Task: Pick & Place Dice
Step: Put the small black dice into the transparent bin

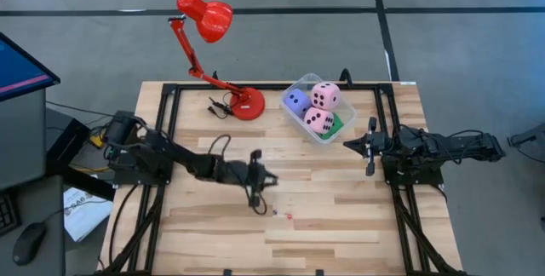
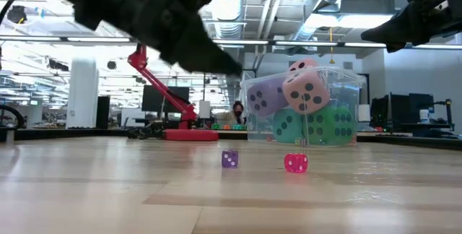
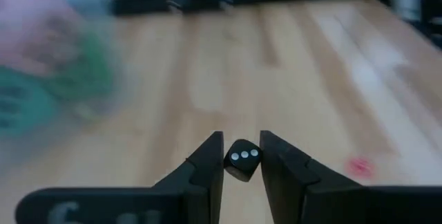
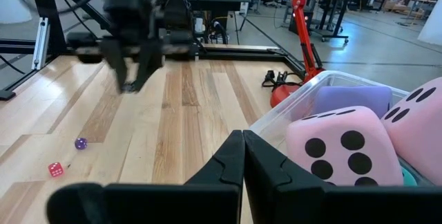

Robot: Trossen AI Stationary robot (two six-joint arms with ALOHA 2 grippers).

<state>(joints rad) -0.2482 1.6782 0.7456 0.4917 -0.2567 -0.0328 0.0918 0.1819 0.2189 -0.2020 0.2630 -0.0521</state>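
Left tool (image 3: pixel 242 156) pinches a small black die (image 3: pixel 242 160) between its fingertips, above the table (image 3: pixel 304 79).

Two tiny dice (image 2: pixel 263 161) before tub (image 2: pixel 303 107)

A tiny black die (image 3: pixel 242 161) with three white pips showing sits between the dark fingers of the left gripper (image 3: pixel 242 156). On the pale, streaked wood table (image 1: pixel 341 216) lie a tiny purple die (image 2: pixel 229 159) and, at its 3 o'clock in the low view, a tiny pink-red die (image 2: pixel 296 163). In the clear plastic tub (image 1: pixel 300 86) are two soft pink cubes (image 1: pixel 324 96) with dark pips, a purple-blue cube (image 1: pixel 295 101), and a green one (image 2: pixel 292 127), perhaps two. A glossy red desk lamp (image 1: pixel 213 22) stands at the tub's 9 o'clock.
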